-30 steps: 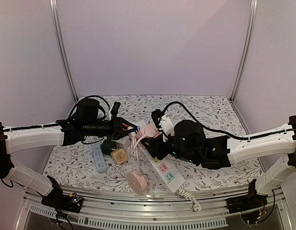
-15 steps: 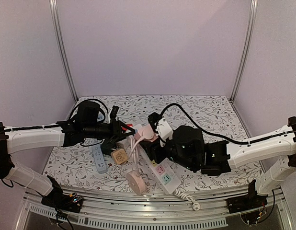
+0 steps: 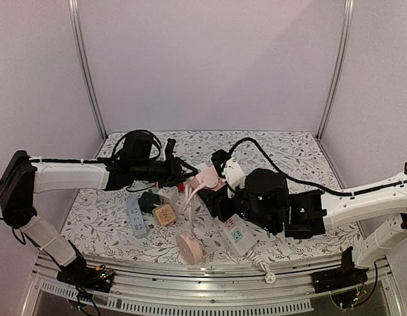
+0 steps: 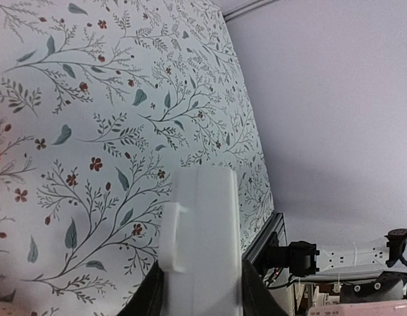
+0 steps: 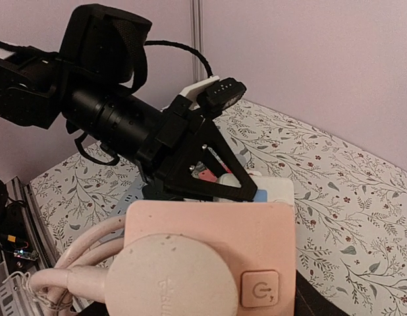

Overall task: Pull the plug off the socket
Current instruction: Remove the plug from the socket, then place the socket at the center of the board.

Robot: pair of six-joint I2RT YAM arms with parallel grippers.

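Your left gripper (image 3: 185,172) clamps the white plug (image 4: 203,237), your right gripper (image 3: 214,188) holds the pink socket (image 5: 256,230), and the plug already looks free.

Pink socket block (image 5: 210,227), rounded corners, held clear of floral worktop (image 3: 289,148) mid-scene, broad face toward right wrist camera. Power button (image 5: 259,288) at face's lower right. Round pale plug (image 5: 170,280) seated on face; pale cable (image 5: 65,260) loops off left. White block (image 4: 203,243) with blue strip just behind socket's top edge, clamped in left tool (image 4: 202,296); whether they touch, unclear.
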